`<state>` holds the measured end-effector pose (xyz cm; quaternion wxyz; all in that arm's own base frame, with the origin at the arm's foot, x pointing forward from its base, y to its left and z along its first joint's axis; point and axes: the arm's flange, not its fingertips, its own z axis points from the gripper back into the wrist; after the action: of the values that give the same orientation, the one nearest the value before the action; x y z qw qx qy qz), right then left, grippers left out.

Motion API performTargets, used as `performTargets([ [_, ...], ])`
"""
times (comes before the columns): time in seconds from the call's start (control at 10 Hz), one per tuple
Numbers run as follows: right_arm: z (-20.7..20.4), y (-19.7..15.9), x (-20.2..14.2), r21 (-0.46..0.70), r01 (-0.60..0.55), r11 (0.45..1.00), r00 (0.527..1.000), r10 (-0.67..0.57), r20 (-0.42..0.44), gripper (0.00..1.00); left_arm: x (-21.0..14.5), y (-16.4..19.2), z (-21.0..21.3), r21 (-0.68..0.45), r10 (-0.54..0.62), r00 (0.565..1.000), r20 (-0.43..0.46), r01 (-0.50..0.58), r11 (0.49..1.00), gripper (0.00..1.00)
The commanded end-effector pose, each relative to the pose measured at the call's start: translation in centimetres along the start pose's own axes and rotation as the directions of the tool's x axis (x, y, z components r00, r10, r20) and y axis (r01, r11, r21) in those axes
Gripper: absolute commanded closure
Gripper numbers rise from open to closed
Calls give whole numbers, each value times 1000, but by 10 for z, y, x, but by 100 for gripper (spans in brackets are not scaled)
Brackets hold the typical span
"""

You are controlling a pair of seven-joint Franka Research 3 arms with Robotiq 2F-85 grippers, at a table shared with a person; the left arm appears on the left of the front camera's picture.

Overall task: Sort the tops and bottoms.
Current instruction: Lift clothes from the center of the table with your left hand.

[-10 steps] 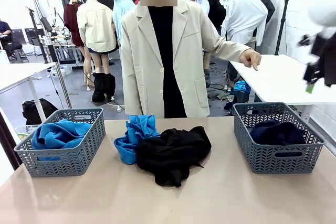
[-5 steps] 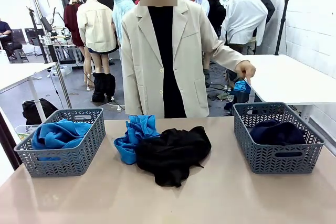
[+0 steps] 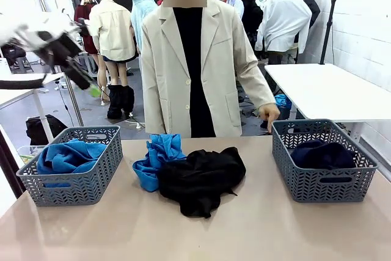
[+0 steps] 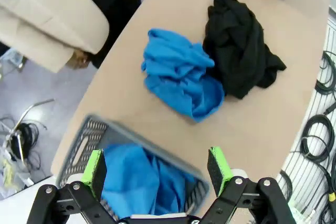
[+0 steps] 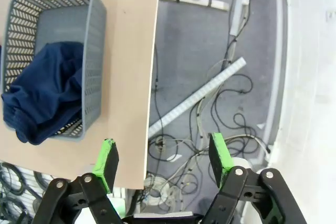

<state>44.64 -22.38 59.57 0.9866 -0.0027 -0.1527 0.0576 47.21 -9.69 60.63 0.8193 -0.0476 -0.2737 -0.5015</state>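
A crumpled blue garment and a black garment lie touching at the table's middle. They also appear in the left wrist view as the blue garment and the black garment. My left gripper is blurred, high above the left basket, which holds blue clothing. From its wrist, the left gripper is open and holds nothing. The right basket holds a navy garment. My right gripper is open over the floor, beyond the table edge and the right basket.
A person in a beige jacket stands at the far side, one hand hanging near the right basket. Cables cover the floor off the table's right edge. Bare tabletop spreads along the front.
The right arm left the upper right of the front view. The left arm has swung in at the upper left. The person's pointing hand dropped to beside the right basket.
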Motion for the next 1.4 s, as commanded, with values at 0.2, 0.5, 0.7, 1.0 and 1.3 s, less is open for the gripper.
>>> performTargets([
  [0.2,1,-2,-4,-12,-3,1000,1000,2,-13,14,0,0,0,0,0,1000,0,0,1000,0],
  [0.5,1,-2,-4,-12,-3,1000,1000,2,-13,14,14,-2,-38,-32,86,996,-16,-87,996,0],
  [0.7,1,-2,-4,-12,-3,1000,1000,2,-13,14,24,11,-78,48,301,950,-81,-298,953,0],
  [1.0,1,-2,-4,-12,-3,1000,1000,2,-13,14,39,-6,-153,37,305,936,-175,-303,952,0],
  [1.3,1,-2,-4,-12,-3,1000,1000,2,-13,14,26,-7,-140,15,321,933,-164,-323,946,0],
])
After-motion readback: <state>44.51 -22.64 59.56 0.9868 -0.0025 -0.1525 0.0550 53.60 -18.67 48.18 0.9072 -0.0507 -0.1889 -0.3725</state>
